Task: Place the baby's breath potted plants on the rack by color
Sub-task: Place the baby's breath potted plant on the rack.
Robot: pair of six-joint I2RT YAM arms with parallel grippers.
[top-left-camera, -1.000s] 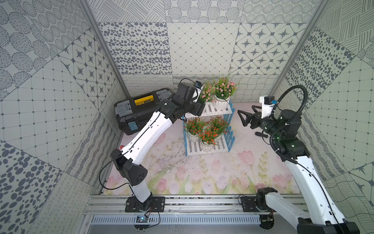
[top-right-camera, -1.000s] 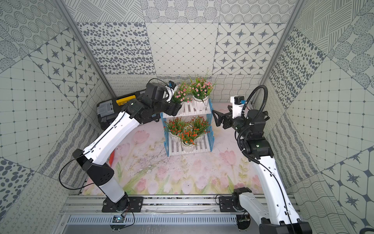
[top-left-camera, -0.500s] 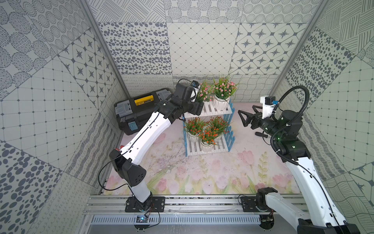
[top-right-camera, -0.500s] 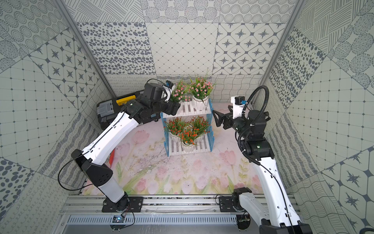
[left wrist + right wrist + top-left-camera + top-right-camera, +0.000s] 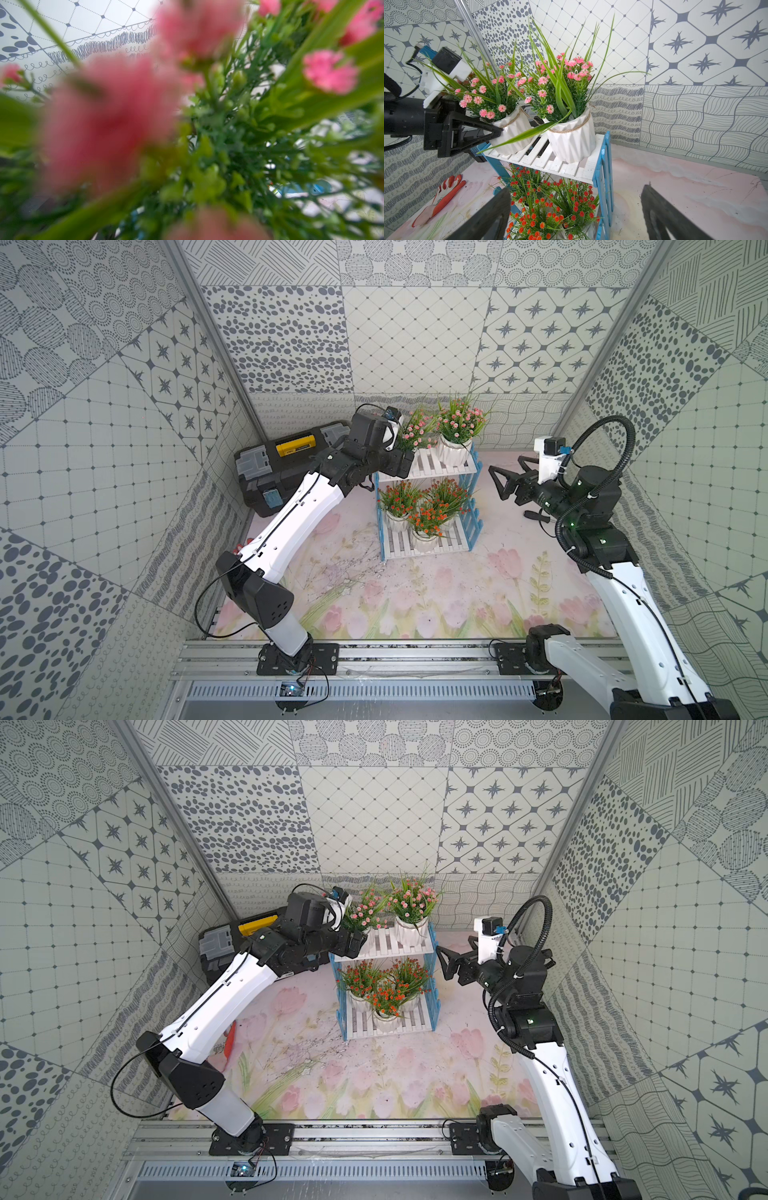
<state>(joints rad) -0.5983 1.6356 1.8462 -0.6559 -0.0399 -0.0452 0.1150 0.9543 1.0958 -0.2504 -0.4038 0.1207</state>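
Floral-print counter (image 5: 415, 605), boxed in by grey patterned wall panels (image 5: 415, 344). 1 rack (image 5: 432, 466) at 12 o'clock, 1 black toolbox (image 5: 282, 472) at 10, 1 red glove (image 5: 440, 197) at 9. 5 plants, all racked: 2 pink plants (image 5: 457, 423) top tier, 3 orange-red plants (image 5: 430, 516) lower tier. Left hand (image 5: 409, 462) jaws apart, straddling the 9 o'clock pink pot (image 5: 510, 133). Right hand (image 5: 496, 483) spread, empty, at rack's 3.

Bench (image 5: 415, 605) carries: rack (image 5: 474, 522) mid-back, black toolbox (image 5: 266, 472) in back corner, orange glove (image 5: 442, 195) nearby. Rack top shelf: two pink plants (image 5: 456, 423). Lower shelf: three orange plants (image 5: 432, 515), bunched.
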